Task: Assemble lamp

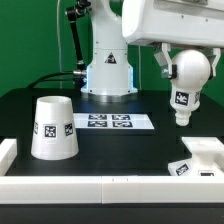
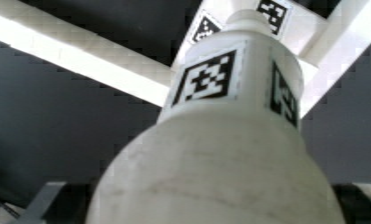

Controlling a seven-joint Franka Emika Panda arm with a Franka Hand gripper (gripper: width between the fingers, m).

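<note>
Nearest in the exterior view, a raised white border rail (image 1: 100,186) ran along the edge of the black tabletop (image 1: 110,150). Just behind it, on the exterior view's right, sat the low square matte white lamp base (image 1: 205,152), a square tag on its sloped side. On the left stood the larger tapered white shade (image 1: 54,128), wide end down, well apart from the base. Further back lay the marker board (image 1: 110,122). Beyond the base, the round-headed white bulb (image 1: 184,98) hung clear of the table, head up and tagged stem pointing down, with the gripper (image 1: 188,66) clenched on its round head. In the wrist view the bulb (image 2: 217,130) filled the frame, with dark fingers (image 2: 47,198) flanking it. Farthest back stood the glossy white robot body (image 1: 108,62).
</note>
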